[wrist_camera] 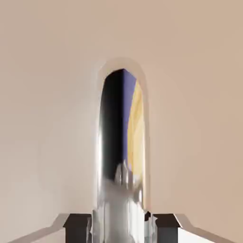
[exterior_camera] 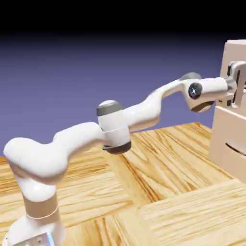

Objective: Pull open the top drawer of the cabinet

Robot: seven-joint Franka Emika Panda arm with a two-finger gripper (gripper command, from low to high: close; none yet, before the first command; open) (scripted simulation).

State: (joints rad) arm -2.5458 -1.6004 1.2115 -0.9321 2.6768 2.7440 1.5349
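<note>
The pale beige cabinet [exterior_camera: 229, 144] stands at the exterior view's right edge. My gripper [exterior_camera: 236, 90] reaches level onto the top drawer [exterior_camera: 231, 55], at its shiny handle [exterior_camera: 238, 77]. In the hand view the drawer front [wrist_camera: 47, 95] fills the picture. The chrome handle [wrist_camera: 122, 156] runs up the middle, and my gripper [wrist_camera: 122, 224] is shut on it, with one dark fingertip [wrist_camera: 78, 226] on each side. How far the drawer sits in its frame cannot be told.
A lower drawer front [exterior_camera: 228, 158] with a dark slim handle [exterior_camera: 235, 147] sits below my hand. The cabinet rests on a wooden table [exterior_camera: 158, 192], and my arm spans it from the lower left.
</note>
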